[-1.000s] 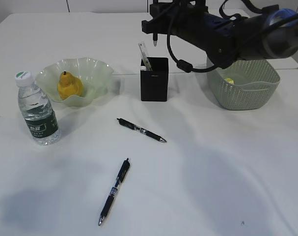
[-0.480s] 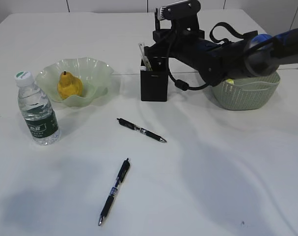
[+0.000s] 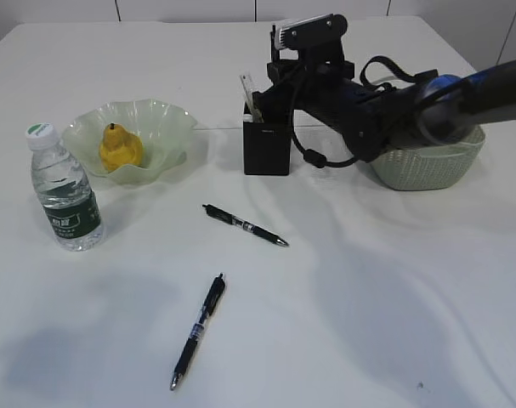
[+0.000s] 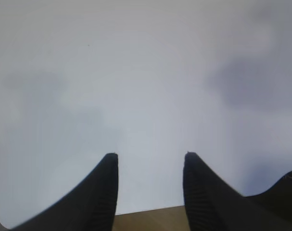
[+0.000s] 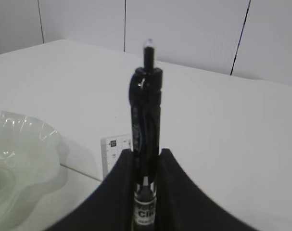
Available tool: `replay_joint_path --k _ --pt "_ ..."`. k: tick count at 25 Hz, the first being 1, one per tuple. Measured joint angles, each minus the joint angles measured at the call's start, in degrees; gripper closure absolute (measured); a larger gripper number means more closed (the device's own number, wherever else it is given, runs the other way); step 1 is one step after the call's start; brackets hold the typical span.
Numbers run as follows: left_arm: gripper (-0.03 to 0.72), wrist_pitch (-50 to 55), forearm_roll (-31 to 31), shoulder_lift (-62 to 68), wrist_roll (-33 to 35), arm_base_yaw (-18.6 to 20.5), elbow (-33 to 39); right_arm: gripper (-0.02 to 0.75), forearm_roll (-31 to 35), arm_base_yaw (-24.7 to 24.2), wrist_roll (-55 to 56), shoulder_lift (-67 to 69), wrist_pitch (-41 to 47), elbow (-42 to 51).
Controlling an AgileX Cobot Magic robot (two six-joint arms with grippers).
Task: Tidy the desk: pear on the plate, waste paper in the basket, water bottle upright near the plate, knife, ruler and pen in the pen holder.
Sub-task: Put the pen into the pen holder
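Two black pens [image 3: 198, 331] [image 3: 245, 225] lie low and centre on the white table [image 3: 368, 297]; beyond, the right tool [image 5: 145, 159] clamps an upright black pen [image 5: 145, 134] over the holder [image 3: 267, 140]. Left tool [image 4: 150, 159] gapes.

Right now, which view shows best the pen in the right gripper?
The right wrist view: the pen stands upright, clamped in the right gripper. In the exterior view the arm hides its lower part. The left wrist view shows only table.

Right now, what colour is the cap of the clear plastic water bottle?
White with a green top face, on the clear plastic water bottle; it shows best in the exterior view.
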Motion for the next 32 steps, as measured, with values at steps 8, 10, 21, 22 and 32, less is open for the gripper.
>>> replay_joint_path --k 8,10,21,22,32 --pt "0.384 0.0 0.0 0.0 0.0 0.0 0.0 0.624 0.2 0.0 -0.1 1.0 -0.4 0.0" --pt "0.384 0.0 0.0 0.0 0.0 0.0 0.0 0.624 0.2 0.0 -0.2 1.0 -0.4 0.0" --pt "0.389 0.0 -0.1 0.0 0.0 0.0 0.0 0.623 0.4 0.0 -0.2 1.0 -0.6 0.0" --pt "0.388 0.0 -0.1 0.0 0.0 0.0 0.0 0.623 0.4 0.0 -0.2 1.0 -0.6 0.0" --pt "0.391 0.0 -0.2 0.0 0.0 0.0 0.0 0.618 0.4 0.0 -0.2 2.5 -0.2 -0.9"
